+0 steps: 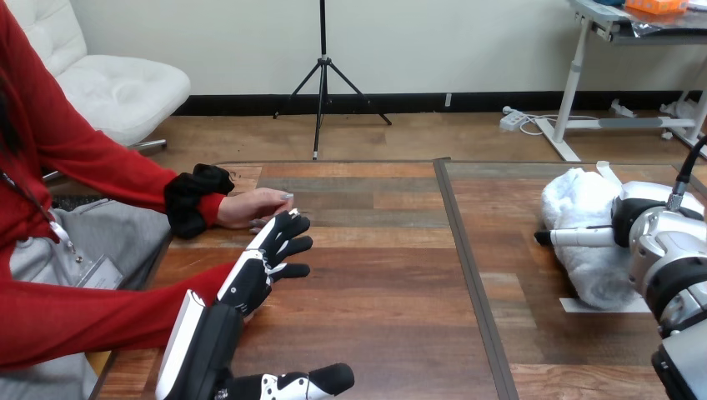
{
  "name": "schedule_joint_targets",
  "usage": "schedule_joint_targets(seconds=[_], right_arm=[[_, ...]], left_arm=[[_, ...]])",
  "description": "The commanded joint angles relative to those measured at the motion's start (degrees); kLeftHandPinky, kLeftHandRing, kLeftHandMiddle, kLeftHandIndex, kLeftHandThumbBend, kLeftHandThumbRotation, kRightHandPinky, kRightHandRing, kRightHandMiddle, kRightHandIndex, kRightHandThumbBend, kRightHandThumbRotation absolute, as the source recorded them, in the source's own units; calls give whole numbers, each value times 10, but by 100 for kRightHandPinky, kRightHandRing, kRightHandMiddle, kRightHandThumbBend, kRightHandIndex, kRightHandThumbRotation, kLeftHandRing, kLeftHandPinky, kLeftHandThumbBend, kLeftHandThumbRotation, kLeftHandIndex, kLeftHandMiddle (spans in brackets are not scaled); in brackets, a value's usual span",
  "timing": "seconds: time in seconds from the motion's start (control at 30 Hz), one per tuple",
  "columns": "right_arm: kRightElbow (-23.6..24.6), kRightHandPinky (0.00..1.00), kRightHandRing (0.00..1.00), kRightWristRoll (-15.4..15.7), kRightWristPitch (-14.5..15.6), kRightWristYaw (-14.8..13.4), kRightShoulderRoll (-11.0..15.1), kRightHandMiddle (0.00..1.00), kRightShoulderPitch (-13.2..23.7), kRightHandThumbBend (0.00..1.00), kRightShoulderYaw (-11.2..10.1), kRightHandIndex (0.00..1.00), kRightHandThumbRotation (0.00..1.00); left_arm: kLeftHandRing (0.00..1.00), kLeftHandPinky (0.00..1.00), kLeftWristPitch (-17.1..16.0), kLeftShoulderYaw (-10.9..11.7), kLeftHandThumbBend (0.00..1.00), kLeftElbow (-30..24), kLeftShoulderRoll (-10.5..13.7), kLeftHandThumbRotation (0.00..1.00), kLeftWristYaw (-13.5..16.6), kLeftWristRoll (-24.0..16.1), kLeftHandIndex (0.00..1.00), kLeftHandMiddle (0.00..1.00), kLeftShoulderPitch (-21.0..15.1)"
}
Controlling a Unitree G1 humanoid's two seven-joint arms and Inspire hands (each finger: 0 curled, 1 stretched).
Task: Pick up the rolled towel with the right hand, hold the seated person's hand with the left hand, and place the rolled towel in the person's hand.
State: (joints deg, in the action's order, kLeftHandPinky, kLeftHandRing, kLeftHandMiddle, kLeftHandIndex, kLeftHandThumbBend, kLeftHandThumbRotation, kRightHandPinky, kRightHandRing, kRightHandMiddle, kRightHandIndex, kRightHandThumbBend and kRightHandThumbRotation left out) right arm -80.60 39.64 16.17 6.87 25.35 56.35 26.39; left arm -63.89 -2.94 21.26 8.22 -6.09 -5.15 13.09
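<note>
The rolled towel (pixel 584 233) is white and lies on the right half of the table, on a white tape mark (pixel 602 305). My right hand (pixel 659 237) is against the towel's right side and reaches over it. The person's hand (pixel 254 207) rests palm down on the table at the left, with a black cuff at the wrist. My left hand (pixel 250 279) is open, its straight fingers pointing right, not at that hand. None of them curls round it.
The person's other forearm, in a red sleeve (pixel 100 321), reaches across the table's left edge beside my left arm. A dark seam (pixel 467 275) splits the wooden table top into left and right halves.
</note>
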Motion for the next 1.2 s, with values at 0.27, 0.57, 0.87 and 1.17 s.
schedule_joint_targets(seconds=[0.27,0.57,0.87,1.17], right_arm=[[14,35,60,-65,-24,-114,-19,75,-8,96,-67,85,30],[13,27,39,-71,-36,-124,-19,52,-13,95,-75,74,5],[16,32,42,-81,-65,-141,-15,50,-25,94,-87,61,0],[17,30,40,-98,-80,-144,-16,49,-32,90,-105,70,0]], left_arm=[[83,73,-7,11,100,-31,-9,46,19,-18,90,88,-17],[84,74,-15,10,100,-24,-4,47,20,-13,90,89,-18],[84,75,-23,12,100,-21,-5,46,22,-12,90,88,-19],[84,75,-24,9,100,-21,-3,46,19,-3,91,89,-20]])
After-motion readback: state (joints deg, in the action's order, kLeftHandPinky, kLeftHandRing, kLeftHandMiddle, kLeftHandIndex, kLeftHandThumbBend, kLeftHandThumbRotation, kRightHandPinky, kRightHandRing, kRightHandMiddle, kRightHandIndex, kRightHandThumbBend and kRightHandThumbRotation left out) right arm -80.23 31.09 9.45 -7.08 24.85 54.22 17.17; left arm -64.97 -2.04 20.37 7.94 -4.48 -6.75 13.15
